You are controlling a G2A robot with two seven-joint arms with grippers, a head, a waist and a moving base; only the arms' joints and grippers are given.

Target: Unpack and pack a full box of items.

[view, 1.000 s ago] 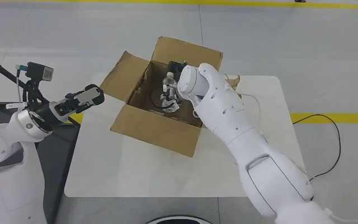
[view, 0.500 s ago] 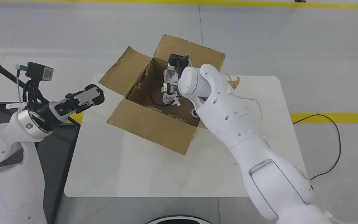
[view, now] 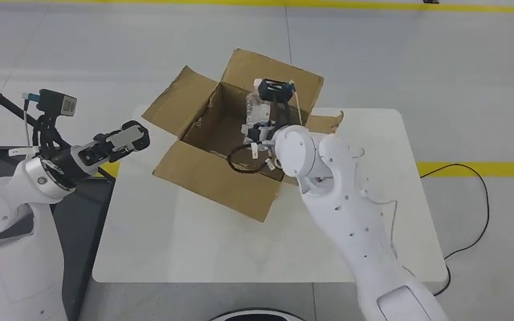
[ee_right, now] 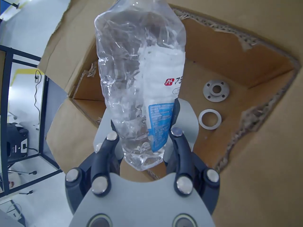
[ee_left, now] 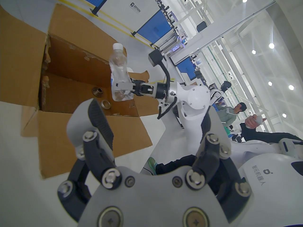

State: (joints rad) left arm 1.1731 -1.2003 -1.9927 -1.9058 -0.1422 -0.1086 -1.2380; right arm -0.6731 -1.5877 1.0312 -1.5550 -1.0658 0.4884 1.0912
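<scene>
The right gripper is clamping the crumpled clear plastic water bottle near its base, holding it upright above the open brown cardboard box — likely so it clears the walls. The left gripper is hovering off to the box's side, jaws apart — empty.

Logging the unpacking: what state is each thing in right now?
cardboard box: open, flaps folded out.
water bottle: capped, held above the box.
right gripper: shut on the water bottle.
left gripper: open, empty.
metal flange: lying flat on the box floor.
washer: flat beside the flange.
</scene>
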